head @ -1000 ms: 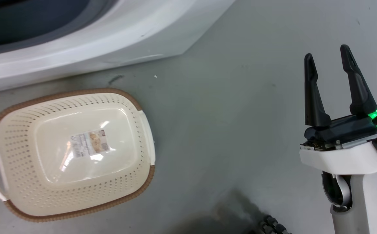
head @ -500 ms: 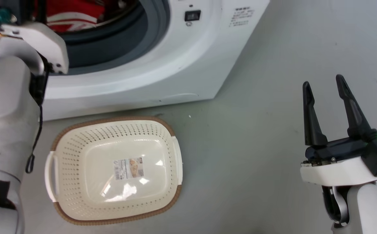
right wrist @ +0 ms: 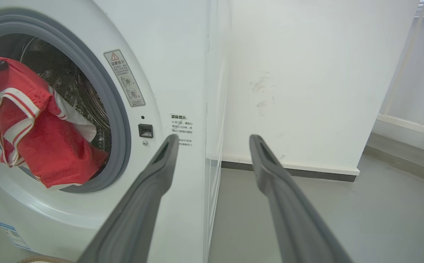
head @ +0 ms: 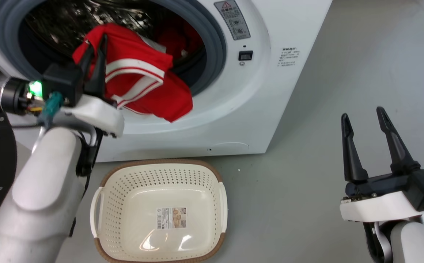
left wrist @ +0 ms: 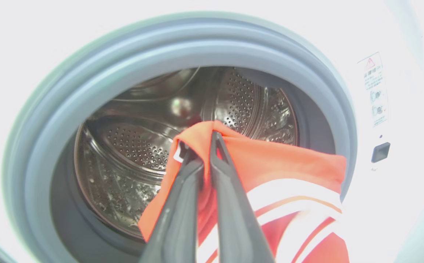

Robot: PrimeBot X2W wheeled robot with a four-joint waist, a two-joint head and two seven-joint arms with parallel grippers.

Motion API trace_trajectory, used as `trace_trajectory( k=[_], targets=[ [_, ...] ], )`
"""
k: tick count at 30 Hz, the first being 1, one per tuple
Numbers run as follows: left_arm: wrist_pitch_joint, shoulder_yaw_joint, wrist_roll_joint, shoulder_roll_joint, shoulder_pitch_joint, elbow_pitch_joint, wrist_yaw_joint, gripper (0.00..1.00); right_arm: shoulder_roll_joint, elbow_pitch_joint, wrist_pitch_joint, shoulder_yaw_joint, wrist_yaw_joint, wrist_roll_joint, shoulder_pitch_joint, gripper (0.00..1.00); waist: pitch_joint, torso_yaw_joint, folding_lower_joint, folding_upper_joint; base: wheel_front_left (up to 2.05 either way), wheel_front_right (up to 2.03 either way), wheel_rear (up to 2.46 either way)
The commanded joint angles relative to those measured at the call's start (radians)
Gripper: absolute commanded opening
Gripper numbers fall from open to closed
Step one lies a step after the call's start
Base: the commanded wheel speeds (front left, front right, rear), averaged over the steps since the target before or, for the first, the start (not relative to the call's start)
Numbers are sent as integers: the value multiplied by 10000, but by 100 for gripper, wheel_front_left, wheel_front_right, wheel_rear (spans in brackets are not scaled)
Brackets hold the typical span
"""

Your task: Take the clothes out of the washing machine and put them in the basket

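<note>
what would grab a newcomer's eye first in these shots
First, the bright red garment with white stripes, hanging out of the porthole of the washing machine and pinched in the left gripper. Next, the cream perforated basket on the grey floor just in front of the machine, with no clothes in it. The right gripper hangs open at the lower right of the head view.

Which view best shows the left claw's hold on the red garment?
The left wrist view: the left claw pinches a bunched fold of the red garment up close. The head view shows it hanging out of the washing machine; the right wrist view shows it from the side, farther off.
</note>
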Motion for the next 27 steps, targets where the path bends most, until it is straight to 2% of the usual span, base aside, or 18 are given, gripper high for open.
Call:
trace_trajectory(
  k=[1, 8, 11, 16, 22, 27],
  targets=[
    [-75, 102, 86, 78, 504, -630, 100, 0, 12, 40, -24, -53, -10, -2, 215, 100, -375, 222, 3, 0, 0, 0, 0],
    [52, 186, 251, 412, 2454, -3431, 568, 0, 13, 81, -24, -346, -10, -21, 441, 100, -872, 464, 3, 0, 0, 0, 0],
    [444, 135, 161, 580, 3164, -4471, 735, 0, 13, 86, -24, -500, -10, -35, 544, 100, -1030, 572, 3, 0, 0, 0, 0],
    [1510, -94, -99, 1006, 4252, -5733, 771, 0, 15, 71, -24, -687, -9, -15, 536, 100, -1106, 716, 3, 0, 0, 0, 0],
    [2524, -549, -555, 1246, 5138, -5581, 469, 0, 13, 10, -24, -635, -10, 21, 384, 100, -857, 756, 3, 0, 0, 0, 0],
    [2632, -1059, -832, 927, 5191, -4013, 16, 0, 13, -45, -24, -484, -10, -18, 133, 100, -186, 500, 3, 0, 0, 0, 0]
  ],
)
